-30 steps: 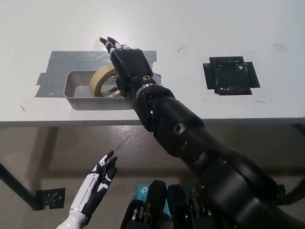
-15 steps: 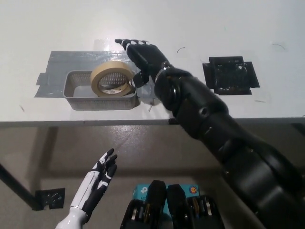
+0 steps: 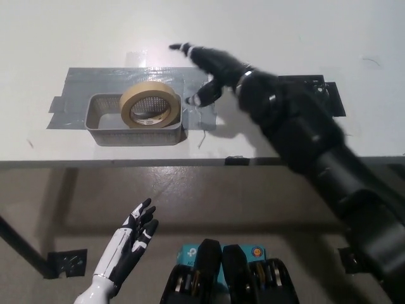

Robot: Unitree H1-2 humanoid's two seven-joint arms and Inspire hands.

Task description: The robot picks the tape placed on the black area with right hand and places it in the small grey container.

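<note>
Nearest the camera, at lower left, the robot's white left hand (image 3: 125, 249) hangs below the worktop edge w/ its fingers spread apart, holding nothing. It sits over the floor, well apart from everything on the worktop.

Further out, the white worktop (image 3: 304, 136) runs across the upper half of the pic. At its front left lies a patch of grey tape (image 3: 79, 85) stuck flat to the surface, and on that patch stands the small grey container (image 3: 104, 117), a shallow perforated tray. The tape (image 3: 150, 104), a beige roll, rests in the container's right end, tilted, w/ its upper edge leaning up above the rim and its hollow centre showing toward the camera.

Just right of the container, the black right arm comes in from the bottom right, crossing over the worktop edge. The black right hand (image 3: 215, 69) is above the worktop beside the container's right end, apart from the roll. Its fingers (image 3: 183, 48) are stretched out and spread, pointing toward the far left, and it has hold of nothing; a lower digit w/ a pale tip points down near the container's right corner.

At the far right, partly hidden behind the right arm, a black area (image 3: 326, 95) is marked on the worktop.
</note>
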